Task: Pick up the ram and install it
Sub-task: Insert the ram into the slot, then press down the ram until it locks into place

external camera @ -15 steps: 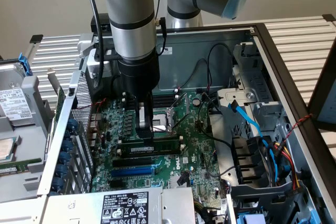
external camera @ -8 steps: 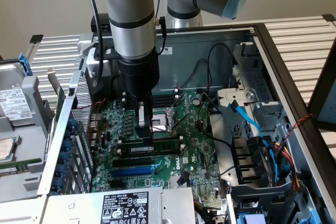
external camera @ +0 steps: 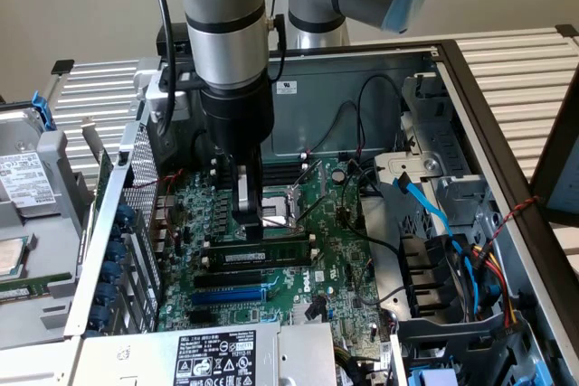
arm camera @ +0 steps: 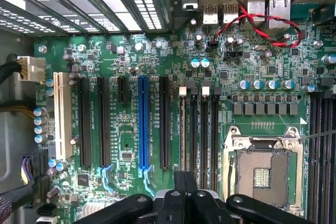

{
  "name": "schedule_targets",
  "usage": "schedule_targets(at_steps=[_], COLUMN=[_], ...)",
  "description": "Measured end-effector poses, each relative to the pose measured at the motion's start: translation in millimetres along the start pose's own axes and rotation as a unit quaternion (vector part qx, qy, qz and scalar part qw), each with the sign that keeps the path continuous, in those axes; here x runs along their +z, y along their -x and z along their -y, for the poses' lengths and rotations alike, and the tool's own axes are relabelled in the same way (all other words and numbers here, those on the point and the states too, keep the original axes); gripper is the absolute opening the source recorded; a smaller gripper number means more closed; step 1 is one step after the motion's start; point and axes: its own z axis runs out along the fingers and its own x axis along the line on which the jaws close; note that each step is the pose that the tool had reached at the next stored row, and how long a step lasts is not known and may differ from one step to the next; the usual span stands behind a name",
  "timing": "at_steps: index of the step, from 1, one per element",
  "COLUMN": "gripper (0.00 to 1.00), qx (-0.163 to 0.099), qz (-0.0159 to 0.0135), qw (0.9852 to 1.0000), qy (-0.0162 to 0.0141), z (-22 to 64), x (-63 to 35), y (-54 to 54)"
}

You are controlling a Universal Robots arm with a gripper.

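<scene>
The ram [external camera: 271, 253], a thin dark stick with a small white label, stands on edge in the memory slot nearest the black and blue expansion slots. In the wrist view the ram [arm camera: 182, 129] appears edge-on as a narrow line running into the black fingers. My gripper [external camera: 249, 232] hangs straight down over the stick's left part in the exterior view, its tips at the upper edge. The gripper [arm camera: 185, 182] has its fingers pressed together on that thin edge.
The open CPU socket [external camera: 285, 201] [arm camera: 262, 166] lies just beyond the memory slots. A blue slot [external camera: 231, 296] [arm camera: 143, 124] and black slots flank the ram. Blue cables [external camera: 425, 201] and drive bays fill the exterior view's right; the power supply [external camera: 213, 357] sits in front.
</scene>
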Motion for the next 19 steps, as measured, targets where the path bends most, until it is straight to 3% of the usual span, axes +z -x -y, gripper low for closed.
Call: schedule_targets(at_steps=[7,19], gripper=[0.11,0.11], qx=[0.0,0.0], qz=[-0.0035,-0.0036], qw=[1.0,1.0], qy=[-0.0002,-0.0002], z=[4.6,4.8], x=[-0.2,0.0], y=[5.2,5.3])
